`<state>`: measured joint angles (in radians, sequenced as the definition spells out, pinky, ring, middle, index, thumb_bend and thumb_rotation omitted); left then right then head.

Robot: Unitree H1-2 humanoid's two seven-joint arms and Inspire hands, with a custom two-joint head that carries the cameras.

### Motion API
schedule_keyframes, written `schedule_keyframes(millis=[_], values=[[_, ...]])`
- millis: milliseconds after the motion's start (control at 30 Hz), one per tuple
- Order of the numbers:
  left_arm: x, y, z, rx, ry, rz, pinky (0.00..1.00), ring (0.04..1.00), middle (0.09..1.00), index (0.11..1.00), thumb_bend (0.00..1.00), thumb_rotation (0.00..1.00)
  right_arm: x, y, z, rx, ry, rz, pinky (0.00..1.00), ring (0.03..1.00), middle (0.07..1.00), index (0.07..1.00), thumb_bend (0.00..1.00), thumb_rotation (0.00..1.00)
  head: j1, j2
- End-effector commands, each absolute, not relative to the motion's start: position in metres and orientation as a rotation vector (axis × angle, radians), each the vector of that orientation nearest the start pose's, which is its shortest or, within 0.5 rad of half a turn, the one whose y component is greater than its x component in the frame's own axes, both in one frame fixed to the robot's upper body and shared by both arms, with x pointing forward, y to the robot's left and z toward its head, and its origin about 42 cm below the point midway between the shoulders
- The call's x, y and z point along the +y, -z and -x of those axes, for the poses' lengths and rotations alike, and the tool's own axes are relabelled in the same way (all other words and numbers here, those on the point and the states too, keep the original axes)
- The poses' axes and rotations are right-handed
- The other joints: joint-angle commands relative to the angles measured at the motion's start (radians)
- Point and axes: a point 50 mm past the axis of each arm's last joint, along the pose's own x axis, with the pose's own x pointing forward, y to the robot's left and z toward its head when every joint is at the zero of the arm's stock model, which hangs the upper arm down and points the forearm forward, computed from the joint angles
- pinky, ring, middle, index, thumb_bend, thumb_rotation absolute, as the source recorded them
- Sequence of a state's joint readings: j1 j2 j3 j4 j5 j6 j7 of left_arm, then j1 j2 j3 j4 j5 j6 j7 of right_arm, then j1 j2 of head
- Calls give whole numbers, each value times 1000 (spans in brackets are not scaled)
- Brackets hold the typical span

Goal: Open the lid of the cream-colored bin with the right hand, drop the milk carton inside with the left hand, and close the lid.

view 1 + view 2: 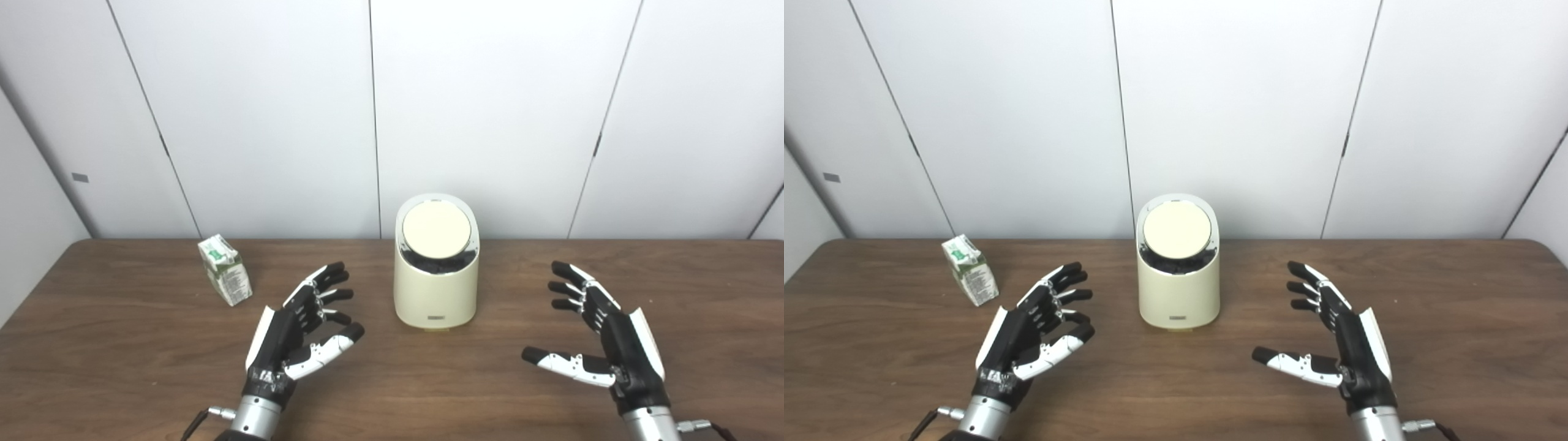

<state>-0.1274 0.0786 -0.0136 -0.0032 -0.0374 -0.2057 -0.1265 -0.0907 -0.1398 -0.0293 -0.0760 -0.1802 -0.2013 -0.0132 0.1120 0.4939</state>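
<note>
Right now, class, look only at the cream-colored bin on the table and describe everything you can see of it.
The cream-colored bin is a small, rounded, oval container that looks like smooth plastic. Its round cream lid is shut and sits tilted toward the camera inside a shiny chrome-like ring. A small label strip marks the front near its base. It stands upright near the table's far edge, about midway across. Nothing touches it but the table; both hands and the carton stay clear of it.
</note>
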Motion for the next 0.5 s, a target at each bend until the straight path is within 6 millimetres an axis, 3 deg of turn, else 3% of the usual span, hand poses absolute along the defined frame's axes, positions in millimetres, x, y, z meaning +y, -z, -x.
schedule_keyframes(millis=[0,467], values=[[214,-165,-327,-410,176,-70,590,771,851,887,733,295,-248,-177,-312,-442,4,320,694,796,858,831,795,254,1,1],[214,-165,-329,-412,173,-74,590,772,844,878,727,295,-249,-175,-315,-445,-3,318,690,791,857,835,789,239,-9,-7]])
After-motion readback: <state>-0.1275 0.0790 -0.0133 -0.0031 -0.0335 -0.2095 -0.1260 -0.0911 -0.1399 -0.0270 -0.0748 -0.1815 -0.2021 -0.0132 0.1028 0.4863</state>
